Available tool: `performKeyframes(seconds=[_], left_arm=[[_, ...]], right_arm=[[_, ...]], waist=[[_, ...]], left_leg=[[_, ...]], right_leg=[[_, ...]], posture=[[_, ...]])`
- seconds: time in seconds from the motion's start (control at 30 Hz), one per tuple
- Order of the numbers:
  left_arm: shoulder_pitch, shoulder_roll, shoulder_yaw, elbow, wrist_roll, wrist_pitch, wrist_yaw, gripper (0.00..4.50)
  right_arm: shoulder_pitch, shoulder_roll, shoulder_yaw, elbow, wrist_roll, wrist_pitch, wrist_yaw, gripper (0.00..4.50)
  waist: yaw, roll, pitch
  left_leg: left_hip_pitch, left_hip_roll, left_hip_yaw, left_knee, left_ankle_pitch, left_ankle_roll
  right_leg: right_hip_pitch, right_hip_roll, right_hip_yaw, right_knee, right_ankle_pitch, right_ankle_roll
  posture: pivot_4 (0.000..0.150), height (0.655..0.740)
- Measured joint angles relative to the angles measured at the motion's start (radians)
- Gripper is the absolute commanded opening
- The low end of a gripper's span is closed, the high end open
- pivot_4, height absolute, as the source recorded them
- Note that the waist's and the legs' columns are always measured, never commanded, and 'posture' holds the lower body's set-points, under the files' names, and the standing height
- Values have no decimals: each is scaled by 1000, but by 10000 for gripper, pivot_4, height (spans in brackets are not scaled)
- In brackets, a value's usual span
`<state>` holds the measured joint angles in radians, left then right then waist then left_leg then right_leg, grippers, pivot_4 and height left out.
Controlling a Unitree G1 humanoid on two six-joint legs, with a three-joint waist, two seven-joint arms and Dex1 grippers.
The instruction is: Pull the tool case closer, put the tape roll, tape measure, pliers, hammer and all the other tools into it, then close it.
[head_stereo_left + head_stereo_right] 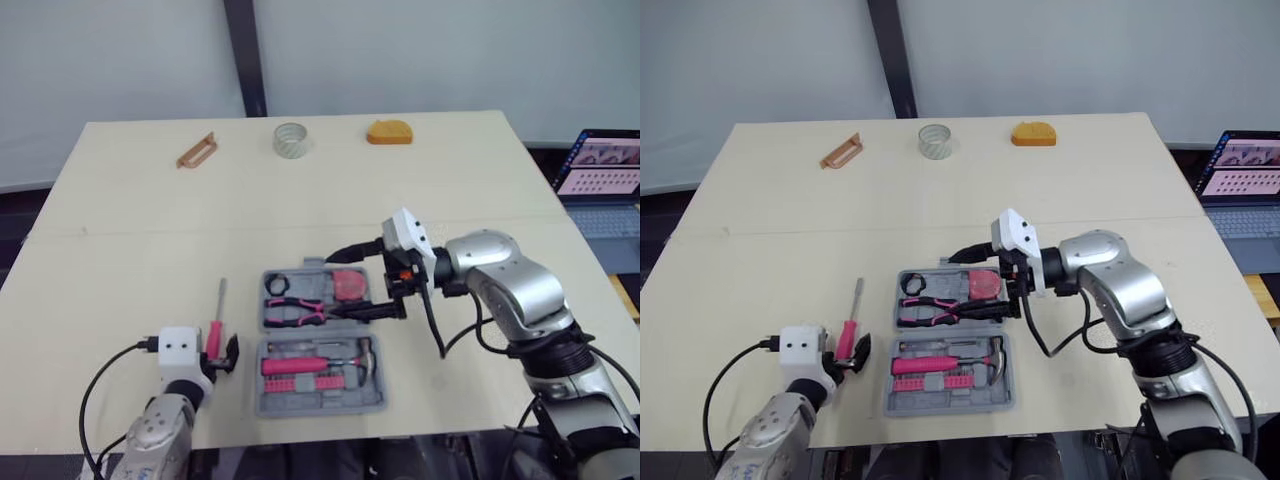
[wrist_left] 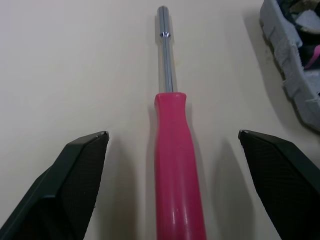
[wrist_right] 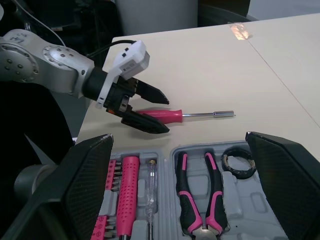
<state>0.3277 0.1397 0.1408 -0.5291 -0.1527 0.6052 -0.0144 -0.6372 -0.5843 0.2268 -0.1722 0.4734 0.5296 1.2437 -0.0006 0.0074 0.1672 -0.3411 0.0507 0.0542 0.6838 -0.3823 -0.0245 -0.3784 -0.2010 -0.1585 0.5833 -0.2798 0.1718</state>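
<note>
1. Surface point(image 1: 120, 230): big and pale, it takes up most of the head views.
2. Tool case point(image 1: 372, 404): grey and lying open, low in the middle of the frame, near the front edge of the surface.
3. Right claw point(image 1: 335, 287): it hangs over the top half of the case, at the middle of the frame. Its two fingers are spread wide.
4. Left claw point(image 1: 220, 358): low on the left of the frame, just beside the case. Its fingers are spread wide, one on each side of the screwdriver's handle, and they do not touch it.
5. Hammer point(image 1: 318, 365): it has a pink handle and lies in the bottom half of the case.
6. Screwdriver point(image 2: 175, 165): it has a pink handle and lies flat on the surface, left of the case. Its metal end points up the frame.
7. Pliers point(image 1: 295, 312): pink and black, in the top half of the case, with a black ring point(image 1: 277, 285) just above them.
8. Clear tape roll point(image 1: 290, 140), orange thing point(image 1: 390, 132) and brown thing point(image 1: 196, 150): in a row near the top of the frame, well apart from the case.
</note>
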Motion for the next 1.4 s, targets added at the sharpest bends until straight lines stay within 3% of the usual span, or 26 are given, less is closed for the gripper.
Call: performKeyframes(seconds=[0.43, 0.53, 0.73, 1.17, 1.27, 1.4], left_arm=[[-41, 15, 1, 36, 2, 35, -11, 45000], [-46, 14, 1, 47, 3, 31, -12, 36357], [-61, 13, 18, 75, 15, 9, -9, 6494], [-98, 78, 7, 143, 28, -67, -77, 6609], [-115, 134, 5, 156, 34, -71, -122, 6609], [-129, 308, 24, 152, 29, -87, -256, 6609]], right_arm=[[20, -12, -9, -18, 10, 22, -18, 44759], [20, -12, -9, -17, 10, 21, -21, 45000], [20, -12, -34, -17, 22, 40, -31, 45000], [20, -12, -48, -14, 45, 36, -35, 45000], [19, -26, -73, -2, 45, 16, -30, 45000], [20, -80, -86, 23, 40, -14, 1, 45000]], waist=[[2, 0, 0], [3, 1, 0], [12, 1, -1], [25, 2, -1], [24, 1, 0], [20, 0, 1]], left_leg=[[1, 0, 0, 0, 0, 0], [1, 0, 0, 0, 0, 0], [1, 0, 0, 0, 0, 0], [1, 0, 0, 1, 0, 0], [0, 0, 0, 1, 0, 0], [-4, 0, 1, 0, 0, 0]], right_leg=[[0, 0, 0, 1, 0, 0], [0, 0, 0, 1, 0, 0], [1, 0, 0, 0, 0, 0], [1, 0, 0, 1, 0, -1], [0, 0, 0, 0, 0, -1], [-5, 0, 0, 1, 0, -1]], posture=[[1500, 7400], [1500, 7400], [1500, 7400], [1500, 7400], [1500, 7400], [1500, 7400]])
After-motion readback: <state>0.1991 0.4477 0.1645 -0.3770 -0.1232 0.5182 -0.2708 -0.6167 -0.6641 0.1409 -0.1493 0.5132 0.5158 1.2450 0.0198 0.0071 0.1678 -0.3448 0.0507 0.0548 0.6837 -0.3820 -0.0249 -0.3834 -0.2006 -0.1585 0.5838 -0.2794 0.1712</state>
